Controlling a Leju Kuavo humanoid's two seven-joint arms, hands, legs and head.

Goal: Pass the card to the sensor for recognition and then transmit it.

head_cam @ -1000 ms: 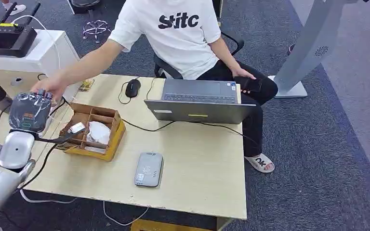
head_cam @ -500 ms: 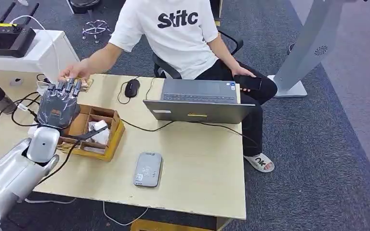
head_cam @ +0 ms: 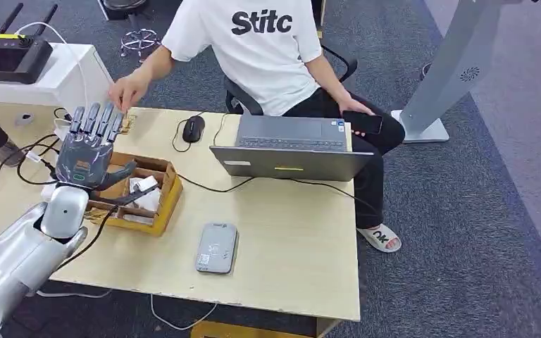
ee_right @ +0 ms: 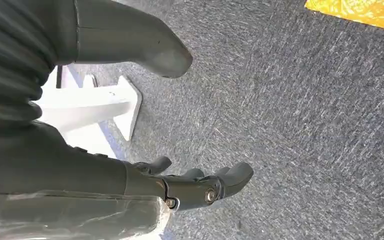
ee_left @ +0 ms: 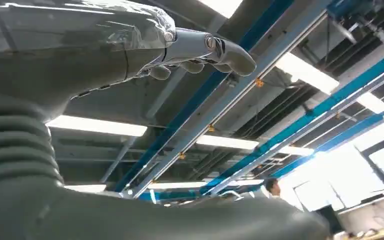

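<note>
Head view: the left hand (head_cam: 89, 149) is raised above the wooden table (head_cam: 289, 239), palm forward, its fingers (head_cam: 96, 120) straight and spread apart, holding nothing; it stands over the far-left corner of a compartmented cardboard box (head_cam: 135, 193) that holds white items. No card can be made out in the hand, and whether one lies among the box's contents cannot be told. The grey card reader (head_cam: 217, 248), the sensor of the task, lies flat on the table at about 4 o'clock from the box, well apart from the hand. A seated person's hand (head_cam: 128, 90) hovers at 1 o'clock from the robot's fingers, near but not touching them. A black mouse (head_cam: 194, 128) and an open laptop (head_cam: 292, 148) occupy the far side of the table; the person's other hand holds a phone (head_cam: 361, 121) on the lap. A black remote controller (head_cam: 10, 53) rests on a white cabinet at 11 o'clock from the box. Left wrist view: the left hand (ee_left: 130, 47) appears against ceiling beams and strip lights, fingers (ee_left: 220, 49) extended, nothing between them and the thumb. Right wrist view: the right hand (ee_right: 145, 185) hangs over grey carpet (ee_right: 300, 125), fingers (ee_right: 220, 182) lightly curved and parted from the thumb (ee_right: 135, 42), empty.
</note>
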